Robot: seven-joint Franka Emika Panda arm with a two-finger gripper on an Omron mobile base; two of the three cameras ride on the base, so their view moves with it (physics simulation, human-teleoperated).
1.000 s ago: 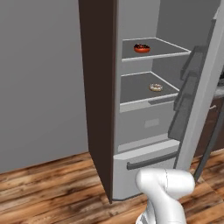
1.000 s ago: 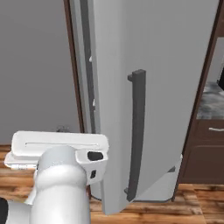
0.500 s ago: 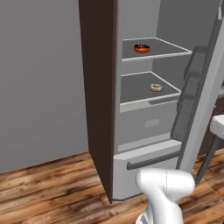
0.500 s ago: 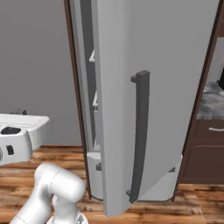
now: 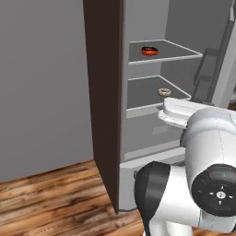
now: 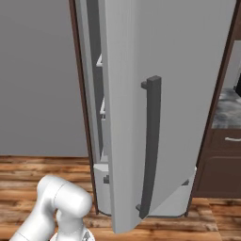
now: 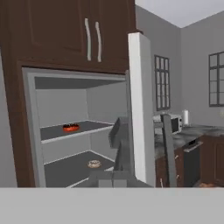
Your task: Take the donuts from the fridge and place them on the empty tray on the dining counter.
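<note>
Two donuts sit inside the open fridge (image 5: 152,120): chocolate-iced donut (image 5: 149,50) near the upper shelf's front edge, sprinkled donut (image 5: 164,92) near the lower shelf's front edge, bare shelf around each. Fridge door (image 6: 160,108) swung wide. Hand fully closed, gripping nothing.

- Arm (image 5: 203,184) — swung back across the left base view; its white links and dark joint now cover the fridge's (image 5: 147,92) lower part, where half a second ago only the elbow showed.
- Right base view — the flat white link at left is gone; a rounded elbow (image 6: 61,202) sits low.
</note>
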